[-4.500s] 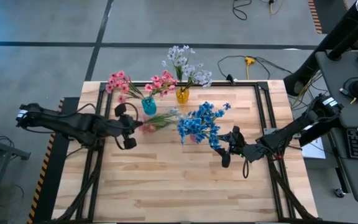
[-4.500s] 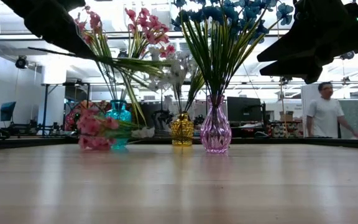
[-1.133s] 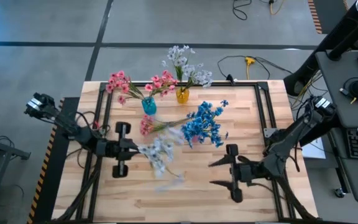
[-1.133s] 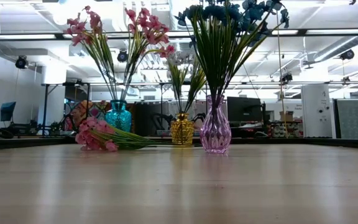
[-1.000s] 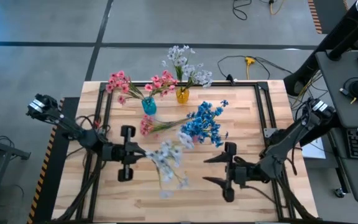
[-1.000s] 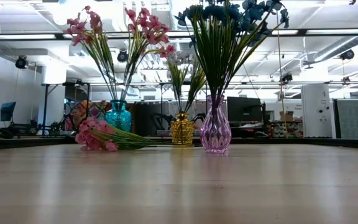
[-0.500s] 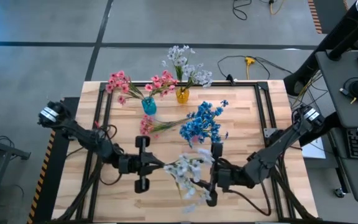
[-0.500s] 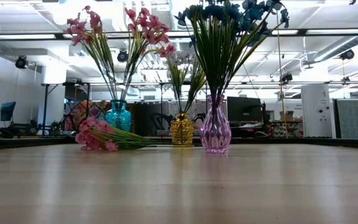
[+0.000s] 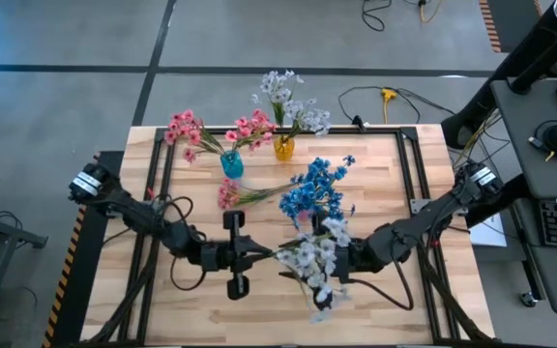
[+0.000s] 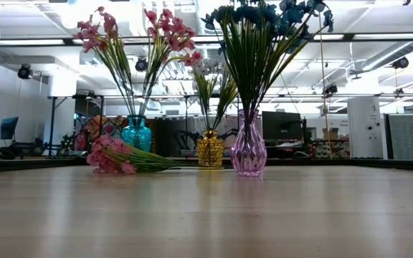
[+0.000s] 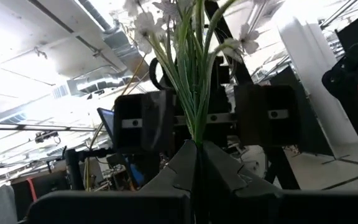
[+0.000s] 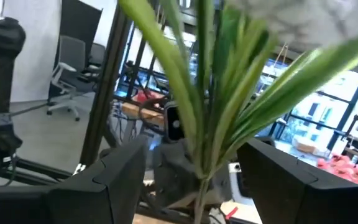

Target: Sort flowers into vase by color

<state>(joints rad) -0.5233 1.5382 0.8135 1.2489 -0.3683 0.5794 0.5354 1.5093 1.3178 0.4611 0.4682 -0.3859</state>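
White-lavender spray (image 9: pixel 315 263) sits mid-table, front half, held off the surface between both arms; left gripper (image 9: pixel 251 254) is clamped on its stem end, jaws fully closed, so blooms fan toward the right arm. Right gripper (image 9: pixel 348 257) faces it from the opposite side w/ jaws wide, fingers (image 12: pixel 291 186) either side of the green stems in right wrist view but not pinching; judged as a handover setup, presumably so the spray can be re-gripped for insertion stem-down.

Vases stand along the far edge: teal vase (image 9: pixel 231 163) w/ pink blooms, yellow vase (image 9: pixel 283 147) w/ white-lavender blooms (probable target, colour match); purple vase (image 10: pixel 249 152) w/ blue blooms (image 9: pixel 313 191) stands nearer, around mid-table. One pink spray (image 9: pixel 232 193) lies flat on the wood table (image 9: pixel 259 319) near the teal vase, not yet sorted.

Labels/writing: none legible on vases, arms or table; no brand marks readable in any view.
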